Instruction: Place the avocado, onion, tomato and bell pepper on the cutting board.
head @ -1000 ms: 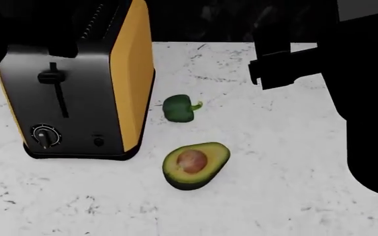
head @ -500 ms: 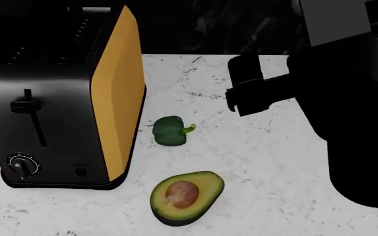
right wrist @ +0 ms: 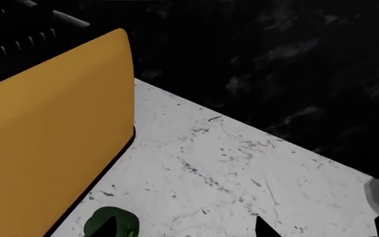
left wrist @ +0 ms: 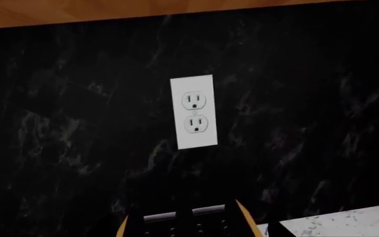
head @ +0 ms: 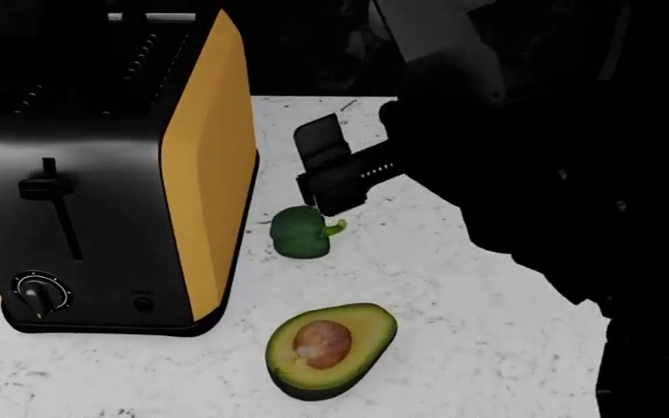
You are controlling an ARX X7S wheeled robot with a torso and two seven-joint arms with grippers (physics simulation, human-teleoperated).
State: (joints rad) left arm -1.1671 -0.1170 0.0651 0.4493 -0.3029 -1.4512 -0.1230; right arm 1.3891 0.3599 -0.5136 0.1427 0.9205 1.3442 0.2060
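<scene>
The small dark green bell pepper [head: 297, 232] lies on the white counter beside the toaster; in the right wrist view the bell pepper [right wrist: 125, 223] shows partly behind one fingertip. My right gripper [head: 330, 185] hovers just above it, open [right wrist: 184, 230], nothing between its fingers. The halved avocado [head: 328, 348] lies pit-up nearer to me. My left gripper [left wrist: 203, 232] is raised over the toaster facing the wall, its dark tips wide apart, open and empty. The onion, tomato and cutting board are out of view.
A black and yellow toaster [head: 114, 174] stands at the left, close to the bell pepper. A black backsplash with a white outlet [left wrist: 193, 111] rises behind the marble counter [head: 486, 331]. My right arm [head: 567, 174] covers the right side.
My right gripper has swung left and down, from the far right of the counter to just above the bell pepper. The produce has not moved.
</scene>
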